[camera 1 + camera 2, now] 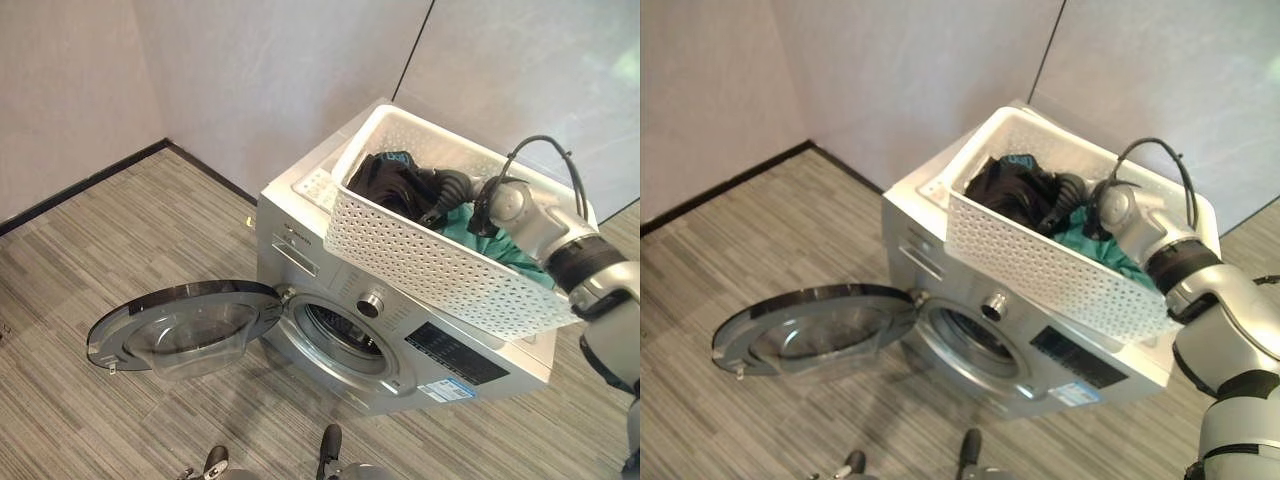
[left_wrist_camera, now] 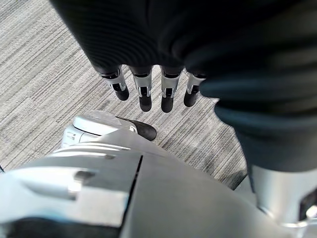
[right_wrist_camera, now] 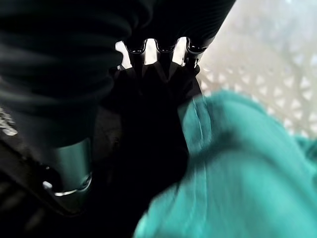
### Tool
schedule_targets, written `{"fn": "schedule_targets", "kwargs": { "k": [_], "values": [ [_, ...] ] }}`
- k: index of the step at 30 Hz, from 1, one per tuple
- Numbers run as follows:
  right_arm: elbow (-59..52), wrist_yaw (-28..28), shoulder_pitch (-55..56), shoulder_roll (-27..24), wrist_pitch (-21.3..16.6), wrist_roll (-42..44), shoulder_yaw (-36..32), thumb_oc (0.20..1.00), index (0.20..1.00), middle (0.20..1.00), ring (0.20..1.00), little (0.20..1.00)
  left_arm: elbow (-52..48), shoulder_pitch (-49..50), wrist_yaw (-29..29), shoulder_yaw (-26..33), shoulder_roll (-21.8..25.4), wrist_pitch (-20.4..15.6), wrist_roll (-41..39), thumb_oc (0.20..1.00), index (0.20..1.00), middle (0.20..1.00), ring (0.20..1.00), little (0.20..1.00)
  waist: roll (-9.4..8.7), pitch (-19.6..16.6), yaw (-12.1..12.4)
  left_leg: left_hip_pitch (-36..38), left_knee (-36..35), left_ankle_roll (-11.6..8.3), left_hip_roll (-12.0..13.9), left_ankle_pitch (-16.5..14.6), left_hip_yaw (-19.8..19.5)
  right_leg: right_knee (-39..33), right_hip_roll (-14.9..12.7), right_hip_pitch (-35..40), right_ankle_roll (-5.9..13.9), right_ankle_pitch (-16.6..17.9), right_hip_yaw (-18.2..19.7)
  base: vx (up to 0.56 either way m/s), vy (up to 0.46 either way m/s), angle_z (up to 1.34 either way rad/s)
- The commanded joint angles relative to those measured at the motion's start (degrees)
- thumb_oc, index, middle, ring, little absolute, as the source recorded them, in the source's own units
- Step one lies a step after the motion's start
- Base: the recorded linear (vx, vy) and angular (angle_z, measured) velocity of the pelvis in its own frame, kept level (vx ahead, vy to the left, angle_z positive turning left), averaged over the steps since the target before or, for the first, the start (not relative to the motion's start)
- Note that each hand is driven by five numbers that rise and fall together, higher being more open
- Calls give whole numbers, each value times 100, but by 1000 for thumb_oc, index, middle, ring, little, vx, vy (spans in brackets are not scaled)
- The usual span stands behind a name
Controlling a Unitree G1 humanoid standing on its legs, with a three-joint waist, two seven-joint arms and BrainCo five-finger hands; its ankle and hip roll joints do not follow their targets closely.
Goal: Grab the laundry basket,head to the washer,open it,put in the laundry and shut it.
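A white perforated laundry basket (image 1: 430, 250) stands on top of the silver washer (image 1: 300, 245). Inside it lie a black garment (image 1: 385, 185) and a teal garment (image 1: 470, 225). My right hand (image 1: 450, 188) reaches into the basket from the right and rests on the black garment (image 3: 148, 129), beside the teal cloth (image 3: 237, 163). The washer's round door (image 1: 185, 325) hangs wide open to the left, leaving the drum opening (image 1: 345, 335) uncovered. My left hand (image 2: 143, 89) hangs over the striped floor with straight fingers and holds nothing.
The washer stands against a pale wall (image 1: 280, 70) in a corner. Grey striped carpet (image 1: 120, 230) stretches to the left and in front of it. The open door juts out low over the floor at front left.
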Motion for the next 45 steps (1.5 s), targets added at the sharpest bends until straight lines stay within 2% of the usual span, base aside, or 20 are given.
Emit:
{"fn": "schedule_targets", "kwargs": {
  "k": [1,11,12,13,19,23,25,28,29,34,36,39,42,45],
  "values": [
    [557,-209,-519,18,88,-164,-137,1000,1000,1000,1000,1000,168,-350,46,-436,-177,-34,-31,1000,1000,1000,1000,1000,-319,286,158,-229,-29,490,-269,-20,216,239,-365,202,275,-877,162,-30,-30,9],
    [1332,48,-243,440,263,57,-337,1000,1000,1000,1000,1000,195,-382,30,-584,-139,-52,73,1000,1000,1000,1000,1000,-254,369,260,-456,-29,485,-285,73,116,161,-345,86,244,-817,103,-5,-15,5],
    [1325,73,-225,474,282,80,-345,391,391,391,391,391,191,-379,35,-603,-140,-47,75,1000,1000,1000,1000,1000,-244,360,257,-468,-29,485,-283,78,115,152,-345,91,242,-813,105,0,0,0],
    [1326,76,-220,499,290,92,-356,200,200,200,200,200,178,-375,26,-626,-152,-43,84,1000,1000,1000,1000,1000,-235,350,254,-466,-29,484,-284,78,118,147,-346,96,241,-812,104,0,0,0],
    [885,-87,-332,404,237,381,-501,200,200,200,200,200,221,-391,45,-615,-159,11,137,1000,1000,1000,1000,1000,-174,223,165,-364,-29,482,-302,42,169,128,-361,207,249,-847,141,0,0,0],
    [345,-295,-414,43,152,820,-717,200,200,200,200,200,237,-382,50,-538,-162,18,147,1000,1000,1000,1000,1000,-128,100,87,-243,-29,482,-329,-9,217,144,-379,302,268,-888,167,7,8,-1],
    [89,-466,-539,-325,28,1209,-882,200,200,200,200,200,261,-356,51,-503,-180,4,169,1000,1000,1000,1000,1000,-101,-3,41,-148,-29,485,-357,-47,248,154,-405,378,296,-902,166,10,16,-2],
    [38,-514,-559,-444,-24,1320,-944,200,200,200,200,200,277,-349,48,-491,-190,-3,179,1000,1000,1000,1000,1000,-91,-31,31,-112,-29,487,-365,-62,256,162,-412,409,301,-913,164,0,0,0],
    [-113,-674,-660,-744,-156,1639,-1084,200,200,200,200,200,323,-329,37,-477,-221,-5,188,1000,1000,1000,1000,1000,-71,-115,-8,-43,-29,492,-371,-94,275,185,-433,463,317,-934,174,0,0,0],
    [-190,-1079,-1012,-1055,-330,2038,-1424,200,200,200,200,200,492,-270,47,-404,-248,-4,231,1000,1000,1000,1000,1000,-52,-294,-61,133,-29,521,-401,-182,325,213,-468,576,340,-945,193,23,15,-6],
    [-151,-1448,-1275,-1066,-408,2093,-1610,200,200,200,200,200,578,-271,99,-374,-260,11,231,1000,1000,1000,1000,1000,-26,-379,-75,228,-29,545,-406,-228,357,208,-482,628,350,-933,230,31,25,-8],
    [-179,-1578,-1372,-1051,-417,2057,-1671,200,200,200,200,200,605,-261,127,-374,-275,22,251,1000,1000,1000,1000,1000,-19,-408,-86,264,-29,556,-411,-246,368,207,-486,649,351,-929,240,22,16,-12],
    [-129,-2054,-1575,-1013,-464,1756,-1867,200,200,200,200,200,629,-282,218,-407,-307,38,312,1000,1000,1000,1000,1000,15,-491,-98,322,-29,595,-432,-282,374,205,-508,684,358,-913,261,13,20,-8],
    [-11,-2199,-1639,-942,-463,1658,-1927,200,200,200,200,200,612,-292,250,-466,-313,29,330,1000,1000,1000,1000,1000,40,-529,-102,346,-29,618,-451,-299,382,216,-534,694,367,-900,274,0,0,0]
  ]
}}
